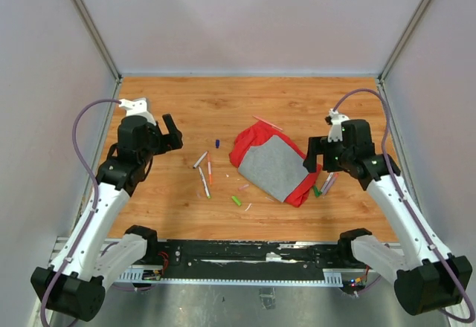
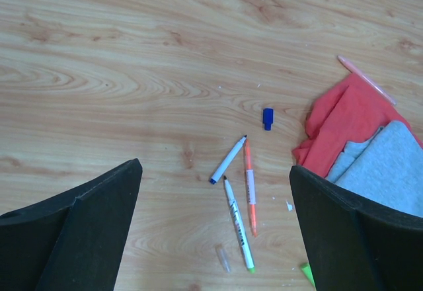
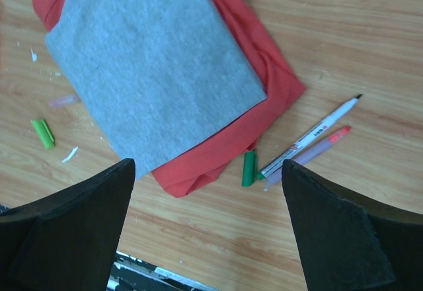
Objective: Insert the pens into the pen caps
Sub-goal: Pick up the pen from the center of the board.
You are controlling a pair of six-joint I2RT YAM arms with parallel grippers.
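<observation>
Three pens lie left of centre: a blue-ended one (image 2: 229,159), an orange one (image 2: 249,186) and a white one with a green end (image 2: 238,223). A blue cap (image 2: 268,118), a clear cap (image 2: 223,258) and a light green cap (image 2: 308,274) lie near them. My left gripper (image 2: 215,166) hovers open above these pens, holding nothing. At the right, a white green-ended pen (image 3: 310,137) and a purple pen with a pink tip (image 3: 310,153) lie beside a dark green cap (image 3: 248,168). My right gripper (image 3: 208,165) is open and empty above them.
A red-and-grey cloth (image 1: 274,165) lies mid-table, between the two groups. A thin pink pen (image 1: 268,123) lies at its far edge. A pale pink cap (image 3: 64,100) and small white scraps lie left of the cloth. Grey walls enclose the table (image 1: 178,104).
</observation>
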